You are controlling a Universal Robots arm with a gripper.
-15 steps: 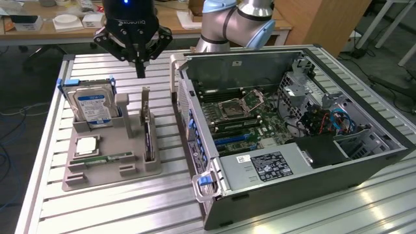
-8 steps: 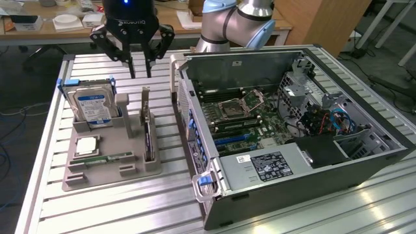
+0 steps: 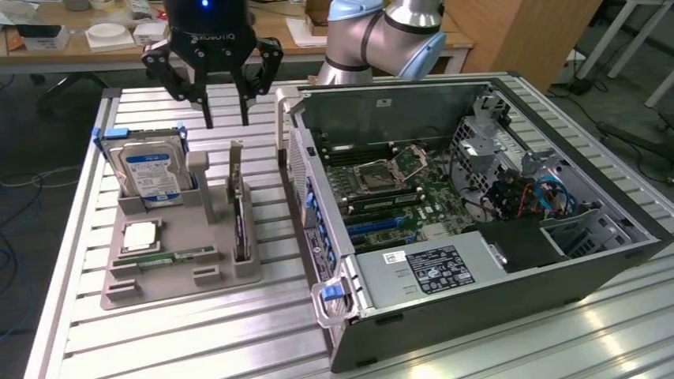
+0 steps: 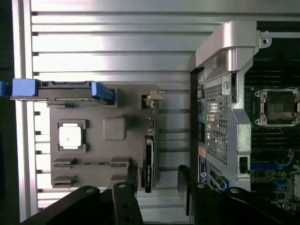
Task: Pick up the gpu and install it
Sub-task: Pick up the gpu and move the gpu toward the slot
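Claw (image 3: 226, 118) observed with fingers spread wide and empty, hanging above the grey holder tray (image 3: 158, 286) on the worktop (image 3: 189, 339), where the gpu (image 3: 241, 229) stands on edge in its slot, beside the open computer case (image 3: 506, 296).

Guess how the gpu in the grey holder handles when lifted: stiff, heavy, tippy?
Likely stiff: the gpu stands on edge in the holder without sagging. Probably light, given its slim profile. Could bind or tilt if lifted off-vertical, since it sits in a narrow slot.
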